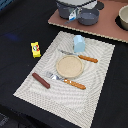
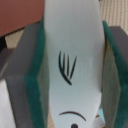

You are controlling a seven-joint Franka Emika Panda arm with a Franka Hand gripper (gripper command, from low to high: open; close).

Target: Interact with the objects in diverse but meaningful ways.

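Note:
My gripper (image 1: 74, 15) is at the far edge of the exterior view, above the brown board (image 1: 100, 29). In the wrist view the gripper (image 2: 72, 65) is shut on a pale white toy item (image 2: 70, 45) with black marks, held between green pads (image 2: 36, 75). A pale blue rounded-top block (image 1: 79, 43) stands on the placemat just beyond the tan plate. A yellow box with a red-green label (image 1: 35, 49) lies on the dark table off the mat, on the exterior view's left. A dark brown sausage (image 1: 41, 80) lies on the mat's near left part.
A tan round plate (image 1: 68, 66) sits mid-mat on the striped placemat (image 1: 95, 95). An orange-handled knife (image 1: 82, 57) and fork (image 1: 67, 81) flank it. A dark grey bowl (image 1: 89, 18) and a beige bowl (image 1: 123, 17) stand on the brown board.

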